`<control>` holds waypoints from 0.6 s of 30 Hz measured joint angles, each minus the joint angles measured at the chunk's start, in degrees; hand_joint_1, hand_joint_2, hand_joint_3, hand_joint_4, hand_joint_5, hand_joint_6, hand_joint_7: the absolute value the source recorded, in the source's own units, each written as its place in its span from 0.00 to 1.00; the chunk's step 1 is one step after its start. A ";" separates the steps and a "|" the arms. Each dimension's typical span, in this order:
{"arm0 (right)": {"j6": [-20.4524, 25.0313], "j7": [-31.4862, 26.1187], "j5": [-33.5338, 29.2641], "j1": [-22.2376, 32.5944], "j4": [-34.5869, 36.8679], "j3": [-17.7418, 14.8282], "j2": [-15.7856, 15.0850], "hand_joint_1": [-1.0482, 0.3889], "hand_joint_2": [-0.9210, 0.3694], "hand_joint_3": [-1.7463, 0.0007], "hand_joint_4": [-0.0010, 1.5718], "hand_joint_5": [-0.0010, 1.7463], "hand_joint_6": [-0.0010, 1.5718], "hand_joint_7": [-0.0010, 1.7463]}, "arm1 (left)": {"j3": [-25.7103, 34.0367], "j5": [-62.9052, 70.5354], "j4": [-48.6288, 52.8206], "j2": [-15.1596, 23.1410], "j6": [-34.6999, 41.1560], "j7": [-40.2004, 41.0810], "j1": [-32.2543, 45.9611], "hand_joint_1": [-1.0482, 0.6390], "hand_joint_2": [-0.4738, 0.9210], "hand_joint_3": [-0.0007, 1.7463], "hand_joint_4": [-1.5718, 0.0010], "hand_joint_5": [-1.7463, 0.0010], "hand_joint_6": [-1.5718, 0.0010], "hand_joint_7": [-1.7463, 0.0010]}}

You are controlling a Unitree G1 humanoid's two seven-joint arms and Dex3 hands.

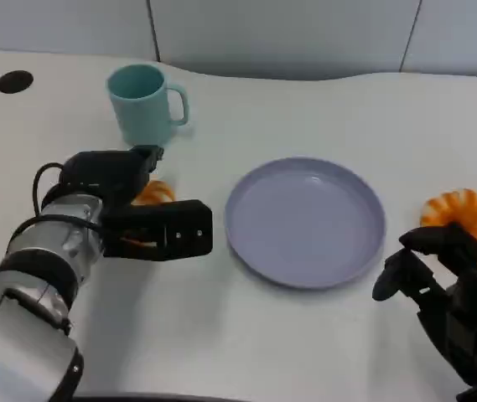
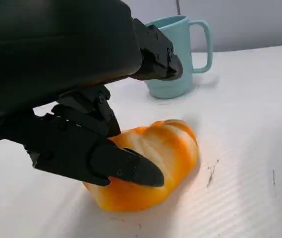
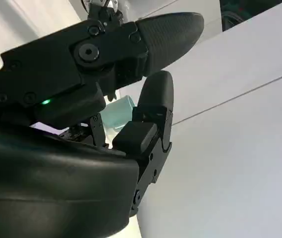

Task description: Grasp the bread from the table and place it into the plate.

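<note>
**A:** Why is the robot's left hand (image 1: 150, 222) lying so low toward the left edge of the white worktop (image 1: 305, 343)?

**B:** Because the glossy orange-and-cream bread roll (image 2: 150, 166) sits there, on the surface in front of the pale teal ceramic mug (image 1: 143, 104). In the left wrist view one black finger (image 2: 118, 166) lies across the near side of the roll, touching it, while another (image 2: 155, 57) reaches over its top. The hand looks to be closing around the bread, though the roll rests on the worktop, so it is probably not yet lifted.

**A:** So is the grasp secure?

**B:** Hard to judge. The fingers bracket the bread and at least one presses on it, but the far side of the roll is hidden, so a full grip cannot be confirmed.

**A:** And the round lavender plastic plate (image 1: 259, 251)?

**B:** It lies near the middle of the worktop, just beside the left hand's fingertips, nothing in it. Its closeness suits a short carry over the raised rim.

**A:** What about the right hand (image 1: 452, 293)?

**B:** It rests toward the right edge with fingers loosely curled and holding nothing. A second striped orange bread piece (image 1: 469, 213) lies just behind it, untouched. The right hand likely stays back so the left arm has room to swing across.
</note>
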 measured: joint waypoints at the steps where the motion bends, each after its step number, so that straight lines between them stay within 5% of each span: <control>1: 0.00 0.01 0.14 0.00 0.00 0.00 0.00 0.34 0.00 0.94 0.39 0.97 0.50 0.51 | 0.31 -0.24 0.00 0.07 -0.36 -0.10 0.00 0.58 1.00 0.01 0.50 0.37 0.26 0.96; 8: -0.08 0.01 0.48 0.00 0.00 0.06 0.00 0.34 0.00 0.93 0.40 0.97 0.50 0.52 | 1.46 -1.47 0.00 0.08 -1.39 -0.79 0.07 0.59 1.00 0.02 0.54 0.32 0.29 0.95; 9: -0.09 0.00 0.48 0.00 0.00 0.07 0.00 0.34 0.00 0.93 0.40 0.98 0.50 0.52 | 1.46 -1.48 0.01 0.07 -1.39 -0.80 0.09 0.59 0.99 0.01 0.57 0.22 0.34 0.78; 11: -0.09 0.01 0.53 0.00 0.00 0.07 -0.01 0.34 0.00 0.93 0.39 0.98 0.50 0.52 | 1.44 -1.47 0.01 0.07 -1.41 -0.70 0.17 0.57 0.97 0.00 0.61 0.07 0.60 0.27; 13: -0.09 0.01 0.55 0.00 0.00 0.07 -0.01 0.34 0.00 0.93 0.39 0.98 0.50 0.52 | 1.22 -1.30 0.01 0.03 -1.42 0.26 0.48 0.53 0.97 0.00 0.63 0.02 0.70 0.09; 18: -0.08 0.00 0.57 -0.01 0.01 0.06 -0.02 0.34 0.00 0.93 0.39 0.98 0.49 0.52 | 1.09 -1.33 0.04 -0.06 -0.69 0.98 1.09 0.41 0.99 0.00 0.75 0.12 0.70 0.25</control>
